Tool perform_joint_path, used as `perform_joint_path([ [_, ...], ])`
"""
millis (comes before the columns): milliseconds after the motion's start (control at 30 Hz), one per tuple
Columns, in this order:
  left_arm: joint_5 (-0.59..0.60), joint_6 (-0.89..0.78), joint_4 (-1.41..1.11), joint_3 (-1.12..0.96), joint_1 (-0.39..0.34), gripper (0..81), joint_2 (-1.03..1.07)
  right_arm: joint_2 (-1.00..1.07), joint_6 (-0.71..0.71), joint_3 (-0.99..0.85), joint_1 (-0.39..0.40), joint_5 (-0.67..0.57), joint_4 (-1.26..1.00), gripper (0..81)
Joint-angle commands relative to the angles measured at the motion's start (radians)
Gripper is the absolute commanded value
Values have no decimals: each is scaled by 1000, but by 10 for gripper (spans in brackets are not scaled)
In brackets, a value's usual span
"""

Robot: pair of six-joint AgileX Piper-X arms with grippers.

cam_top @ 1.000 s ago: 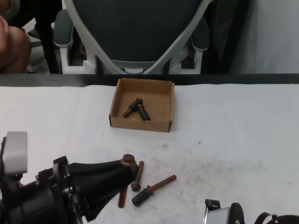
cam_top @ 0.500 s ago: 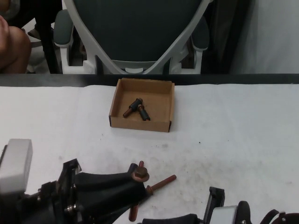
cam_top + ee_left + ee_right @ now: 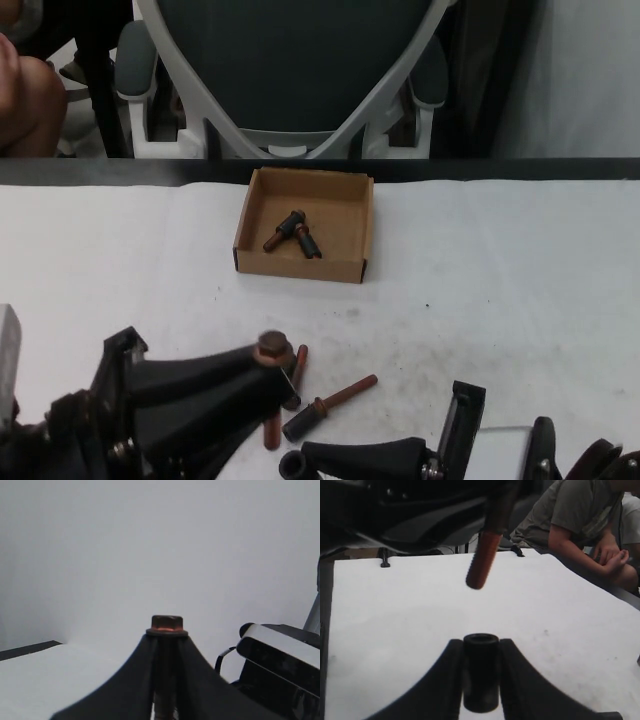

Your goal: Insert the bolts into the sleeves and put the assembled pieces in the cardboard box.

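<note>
The right gripper (image 3: 481, 647) has been brought in under the left gripper (image 3: 167, 641). A short black cylindrical sleeve (image 3: 481, 682) is clamped upright in the right gripper. Above it, apart, a copper-coloured flanged bolt (image 3: 167, 624) is held by the left gripper. Beyond, a sleeved bolt (image 3: 330, 400) lies on the white bench (image 3: 520, 290). Farthest, two assembled pieces (image 3: 293, 232) lie in the brown cardboard box (image 3: 300, 266).

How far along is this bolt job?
Done: two assembled pieces in the cardboard box. In hand: the left gripper holds a bolt over the sleeve in the right gripper, not yet inserted. Left: that joining, plus a sleeved bolt and a loose bolt on the bench.
</note>
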Motion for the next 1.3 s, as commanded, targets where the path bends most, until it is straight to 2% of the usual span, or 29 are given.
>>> perform_joint_path([
  [0,54,65,-73,-6,2,8,-10,-12,21,0,-4,-10,-41,2],
  [167,20,115,-73,-6,-52,8,-10,-12,33,0,-4,-19,-79,2],
  [767,19,223,-73,-6,-52,8,-10,-12,78,39,-4,-33,-129,2],
  [933,19,223,-73,-6,-52,8,-10,-12,106,68,-4,-33,-216,2],
  [1267,19,195,-73,-6,-52,8,-10,-12,131,68,-4,-71,-241,2],
])
